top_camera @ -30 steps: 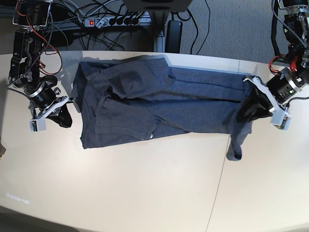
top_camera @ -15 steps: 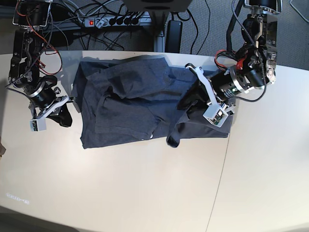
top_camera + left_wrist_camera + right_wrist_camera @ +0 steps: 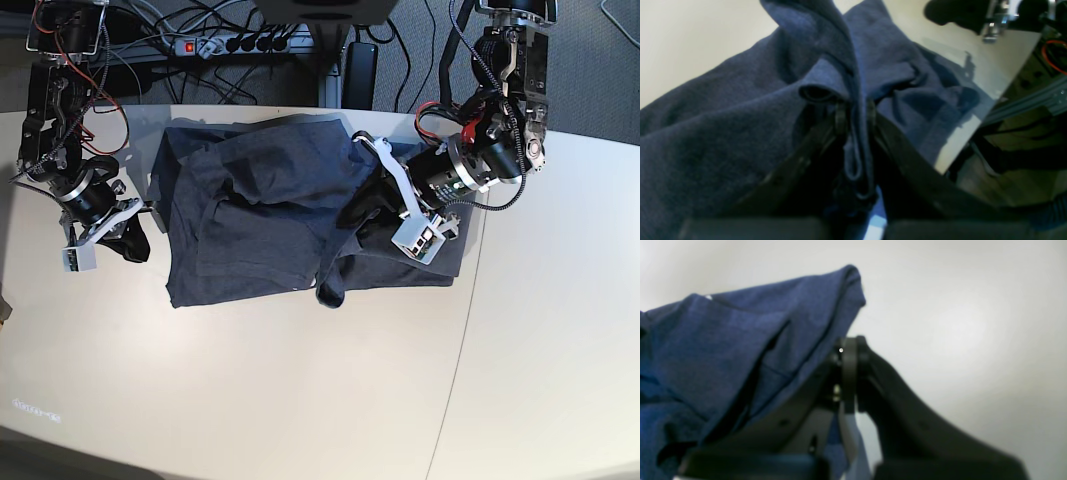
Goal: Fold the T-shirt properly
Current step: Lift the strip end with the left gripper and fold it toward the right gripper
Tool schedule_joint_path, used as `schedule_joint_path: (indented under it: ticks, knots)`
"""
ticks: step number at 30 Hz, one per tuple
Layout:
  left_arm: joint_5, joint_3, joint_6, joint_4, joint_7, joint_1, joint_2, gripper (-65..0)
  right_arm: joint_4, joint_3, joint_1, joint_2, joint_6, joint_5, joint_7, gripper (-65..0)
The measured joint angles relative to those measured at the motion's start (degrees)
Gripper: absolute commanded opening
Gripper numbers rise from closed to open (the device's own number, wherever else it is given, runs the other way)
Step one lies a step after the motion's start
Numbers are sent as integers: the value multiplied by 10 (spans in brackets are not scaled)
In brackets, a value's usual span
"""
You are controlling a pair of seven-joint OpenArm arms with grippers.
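In the left wrist view, the left gripper [image 3: 855, 115] is seen with fingers pinched on a bunched fold of the T-shirt [image 3: 723, 133], which reads as soft, light and limp. In the right wrist view, the right gripper [image 3: 848, 351] is closed at the cloth's edge; a hold cannot be confirmed. In the base view, the shirt lies at upper centre on the desk [image 3: 300, 400]; hems are judged the best holds.

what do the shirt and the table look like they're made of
Shirt: soft knit, probably cotton jersey, matte heathered blue-grey; it drapes and bunches where the left hand pinches it, and a fine flecked weave shows in the left wrist view.
Table: hard smooth board, likely laminate, pale cream with slight sheen; a thin seam runs across it.
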Motion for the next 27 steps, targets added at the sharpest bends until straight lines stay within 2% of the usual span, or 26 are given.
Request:
schedule_joint_path:
  ticks: [1, 2, 5, 6, 7, 9, 16, 20, 24, 27]
  knots:
    - [7, 9, 0, 0, 0, 0, 0, -650, 0, 0, 0, 0, 0, 0, 0, -650]
    - [21, 19, 0, 0, -4, 0, 0, -615, 0, 0, 0, 0, 0, 0, 0, -650]
    - [62, 45, 0, 0, -16, 0, 0, -413, 0, 0, 0, 0, 0, 0, 0, -650]
    - [69, 52, 0, 0, -17, 0, 0, -361, 0, 0, 0, 0, 0, 0, 0, -650]
    - [73, 59, 0, 0, -17, 0, 0, -342, 0, 0, 0, 0, 0, 0, 0, -650]
    - [96, 61, 0, 0, -17, 0, 11, -342, 0, 0, 0, 0, 0, 0, 0, -650]
    - [96, 61, 6, 0, -17, -2, 54, -343, 0, 0, 0, 0, 0, 0, 0, -650]
    - [95, 42, 19, 0, -16, -10, 56, -343, 0, 0, 0, 0, 0, 4, 0, -650]
    - [96, -10, 26, 0, -16, -21, 56, -347, 0, 0, 0, 0, 0, 19, 0, -650]
    - [95, -37, 27, 0, -15, -19, 49, -374, 0, 0, 0, 0, 0, 19, 0, -650]
